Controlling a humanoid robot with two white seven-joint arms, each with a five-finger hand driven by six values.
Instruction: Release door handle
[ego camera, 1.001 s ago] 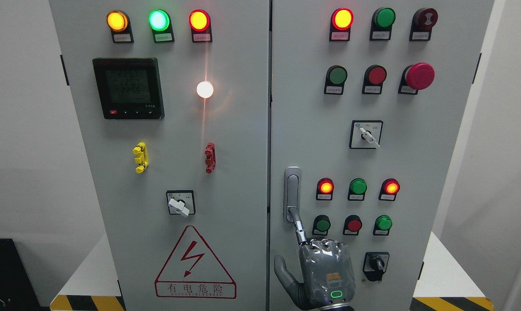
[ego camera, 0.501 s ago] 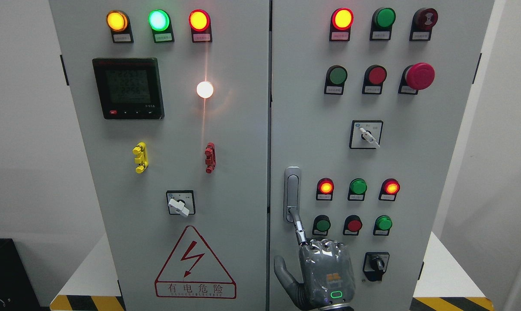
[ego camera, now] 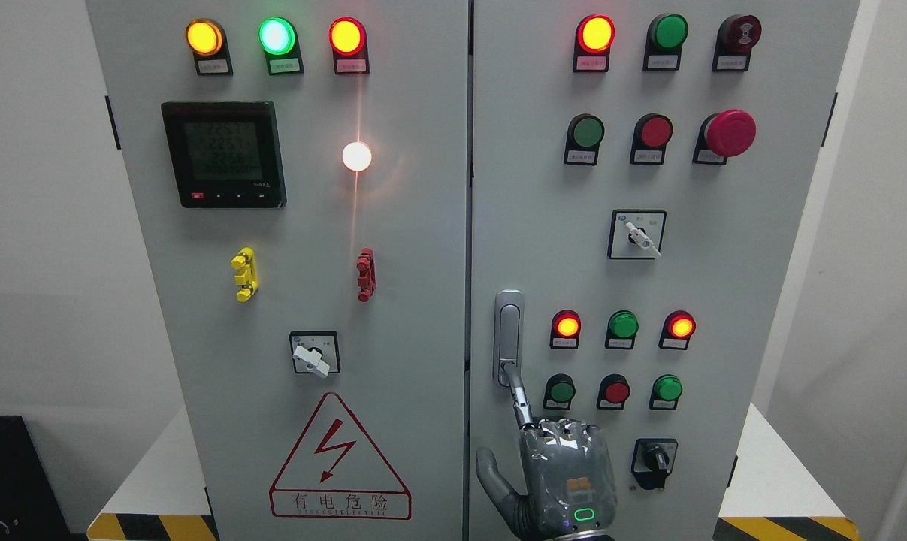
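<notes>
Button labels (ego camera: 656,155) too small to read.

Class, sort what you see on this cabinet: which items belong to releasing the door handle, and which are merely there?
Belongs to the job:
door handle
right hand, index fingertip at the handle's lower end

Merely there:
emergency stop button
digital meter
warning triangle

Cabinet doors (ego camera: 408,225) were pale grey. Top-row lamps, left door: amber (ego camera: 203,37), green (ego camera: 276,35), red-orange (ego camera: 346,35); a white lamp (ego camera: 357,155) glowed at 6 o'clock of the red-orange one. Meter (ego camera: 223,154) was black w/ greenish display. Warning triangle (ego camera: 340,455) was red-outlined w/ red bolt. Mushroom button (ego camera: 730,133) at the right door's 1 o'clock was crimson. Handle (ego camera: 508,330) was silver; hand (ego camera: 566,473) was metallic grey w/ green light. Hazard stripes (ego camera: 152,526) were yellow & black.
</notes>
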